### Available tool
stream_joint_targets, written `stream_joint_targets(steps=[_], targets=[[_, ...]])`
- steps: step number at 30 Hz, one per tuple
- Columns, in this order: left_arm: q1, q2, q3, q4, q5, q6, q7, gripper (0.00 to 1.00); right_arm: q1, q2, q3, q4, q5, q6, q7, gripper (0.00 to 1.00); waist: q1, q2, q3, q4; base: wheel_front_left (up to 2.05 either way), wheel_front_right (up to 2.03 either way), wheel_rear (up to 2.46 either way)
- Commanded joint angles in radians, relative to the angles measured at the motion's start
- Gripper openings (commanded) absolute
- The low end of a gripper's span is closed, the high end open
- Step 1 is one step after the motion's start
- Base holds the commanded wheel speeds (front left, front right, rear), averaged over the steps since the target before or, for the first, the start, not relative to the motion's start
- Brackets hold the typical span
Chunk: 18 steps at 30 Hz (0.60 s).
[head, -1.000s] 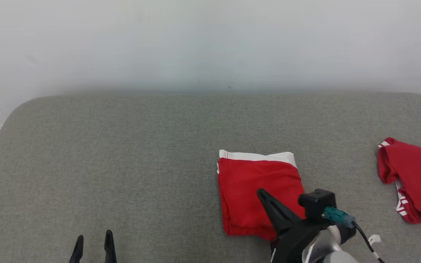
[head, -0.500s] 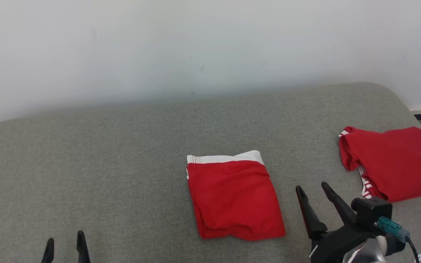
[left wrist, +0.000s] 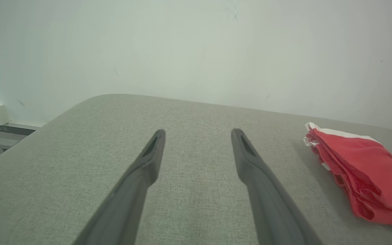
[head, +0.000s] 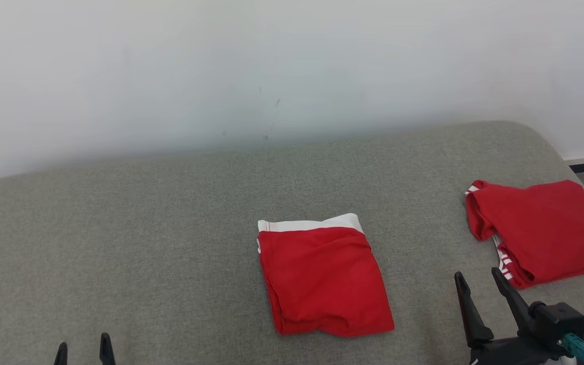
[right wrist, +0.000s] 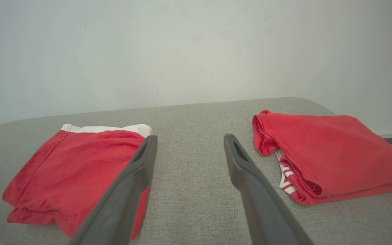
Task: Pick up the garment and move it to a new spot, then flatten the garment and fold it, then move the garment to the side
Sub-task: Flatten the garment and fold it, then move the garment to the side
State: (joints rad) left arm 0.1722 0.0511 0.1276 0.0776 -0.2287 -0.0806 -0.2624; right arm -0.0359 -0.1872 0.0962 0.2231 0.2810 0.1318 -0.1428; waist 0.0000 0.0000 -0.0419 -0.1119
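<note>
Presently we record two pincers, two garments and one support.

Right pincer: fingers spread wide, holding nothing, low over the grey padded surface.

Left pincer: likewise wide and empty, with bare padding ahead of its tips.

Folded garment, red with a white waistband: it lies flat just to the left of the right pincer, apart from it, and well to the right of the left pincer. We take this to be the task's piece, folded and waiting for its move to the side.

Second garment, red with striped trim: it lies ahead and to the right of the right pincer, near the rounded far corner of the padding.

Hazards, as we judge them:
- A pinch that catches only the top layer lets the fold fall open on the lift.
- A drag across the rough cloth of the padding rucks the lower layers.
- A set-down too far right lands on the second garment, or slips off the edge beyond it.

Containers: we list none. Both garments rest directly on the padding.
</note>
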Motion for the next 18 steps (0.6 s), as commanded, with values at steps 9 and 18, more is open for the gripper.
stream_joint_targets(steps=[9,18], targets=[[-0.001,-0.001,0.022,0.039,0.020,-0.014,-0.003,1.00,0.004,-0.015,0.000,0.072,-0.030,-0.003,-0.076,1.00,0.0000,0.0000,-0.021,0.022,0.00,0.00,0.00],[-0.003,-0.001,0.031,0.084,0.033,-0.025,-0.003,1.00,-0.006,0.008,0.015,0.123,-0.026,-0.003,-0.099,1.00,0.0000,0.0000,-0.030,0.024,0.00,0.00,0.00]])
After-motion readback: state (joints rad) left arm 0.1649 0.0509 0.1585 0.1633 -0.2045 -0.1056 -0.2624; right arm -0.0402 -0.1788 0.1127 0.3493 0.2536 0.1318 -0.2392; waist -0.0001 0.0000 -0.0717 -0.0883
